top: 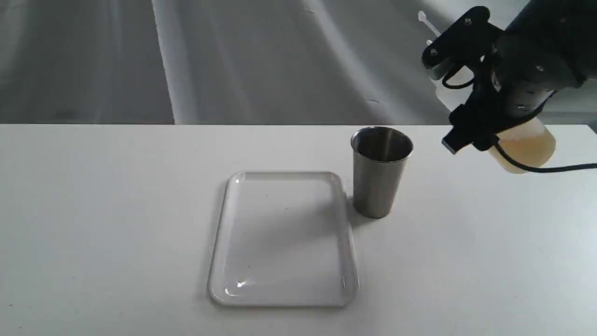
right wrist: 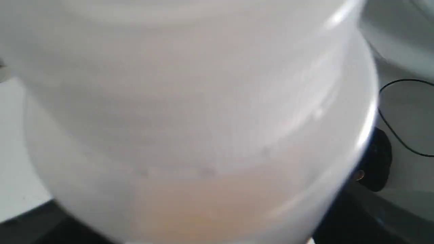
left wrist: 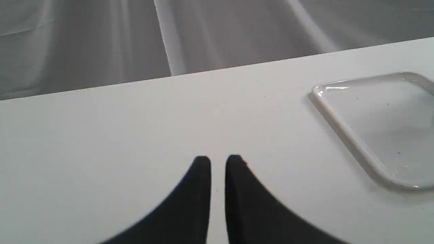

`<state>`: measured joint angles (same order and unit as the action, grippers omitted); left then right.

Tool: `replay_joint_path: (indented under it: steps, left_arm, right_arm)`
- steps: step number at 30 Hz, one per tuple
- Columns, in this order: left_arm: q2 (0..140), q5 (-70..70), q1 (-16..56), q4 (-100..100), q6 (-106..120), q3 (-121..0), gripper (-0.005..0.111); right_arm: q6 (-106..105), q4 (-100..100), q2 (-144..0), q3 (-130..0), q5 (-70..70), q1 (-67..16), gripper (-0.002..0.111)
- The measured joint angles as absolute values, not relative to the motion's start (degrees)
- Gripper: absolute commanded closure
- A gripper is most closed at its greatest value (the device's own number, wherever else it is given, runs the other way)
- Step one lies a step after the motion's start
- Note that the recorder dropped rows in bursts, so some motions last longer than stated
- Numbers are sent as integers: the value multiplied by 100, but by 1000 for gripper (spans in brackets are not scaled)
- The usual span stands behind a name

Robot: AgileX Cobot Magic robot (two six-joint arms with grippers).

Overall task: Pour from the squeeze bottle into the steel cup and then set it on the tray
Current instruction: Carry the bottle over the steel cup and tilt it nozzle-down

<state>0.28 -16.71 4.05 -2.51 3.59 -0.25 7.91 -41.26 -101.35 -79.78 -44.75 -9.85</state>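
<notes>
The squeeze bottle point(top: 527, 144) hangs tilted in the air at the upper right, with amber liquid pooled at its lower end and its thin nozzle point(top: 426, 21) pointing up and to the left. My right gripper point(top: 471, 88) holds the bottle's body, to the right of and above the steel cup point(top: 378, 182). Close up in the right wrist view, the bottle point(right wrist: 203, 135) fills the picture. The cup stands upright on the table, just right of the white tray point(top: 219, 261). My left gripper point(left wrist: 218, 162) hovers shut over bare table left of the tray point(left wrist: 339, 118).
A black cable point(top: 550, 169) trails from the right arm towards the right edge. Grey draped cloth hangs behind the white table. The tray holds nothing.
</notes>
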Motion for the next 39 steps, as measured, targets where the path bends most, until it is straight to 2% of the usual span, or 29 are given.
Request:
replay_joint_path:
  steps: [11,39]
  left_arm:
    - [28,-1671,405,-251,359,-26,98]
    - [28,-1671,405,-251,359,-26,98]
  right_arm:
    - [768,-4943,-10425,-7992,-4510,-1178,64]
    - [913,-6546,-11319,-8289,-5825,-1531,64]
